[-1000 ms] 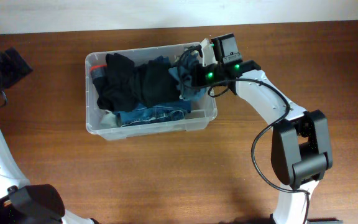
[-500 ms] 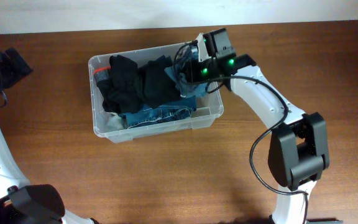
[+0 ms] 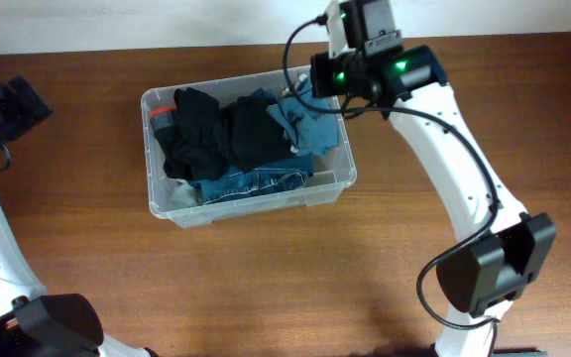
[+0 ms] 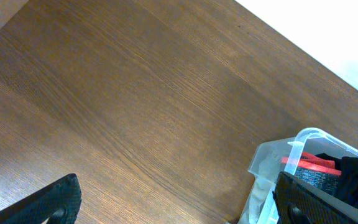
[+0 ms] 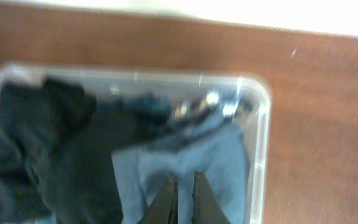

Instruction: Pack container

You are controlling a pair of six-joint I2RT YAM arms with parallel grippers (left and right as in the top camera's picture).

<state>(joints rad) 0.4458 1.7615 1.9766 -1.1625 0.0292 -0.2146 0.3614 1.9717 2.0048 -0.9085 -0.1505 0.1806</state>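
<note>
Right gripper (image 5: 182,188): your wrist view shows the jaws drawn to a narrow slit with nothing between them, hanging above the light blue cloth (image 5: 188,158).
Left gripper (image 4: 176,190): jaws spread wide and holding nothing. You see one finger at each lower corner of the wrist view, with the table (image 4: 135,112) between them.
Container (image 3: 256,202): the clear bin stands on the table toward 12 o'clock of the overhead view. Its long sides run roughly 9 to 3, slightly skewed.
Contents: black garments (image 3: 206,129) are heaped from the middle toward 9 o'clock. The light blue cloth lies in the 2 o'clock corner and denim (image 3: 251,181) along the 6 o'clock wall. A red-and-black item (image 3: 160,116) sits in the 10 o'clock corner.
Edges: your right wrist is over the rim's 1 o'clock corner. The 12 o'clock rim is near the table's far edge.
Open room: wood stretches wide at 6 o'clock of the bin and out to 9 o'clock, where your left gripper sits well apart from it.
</note>
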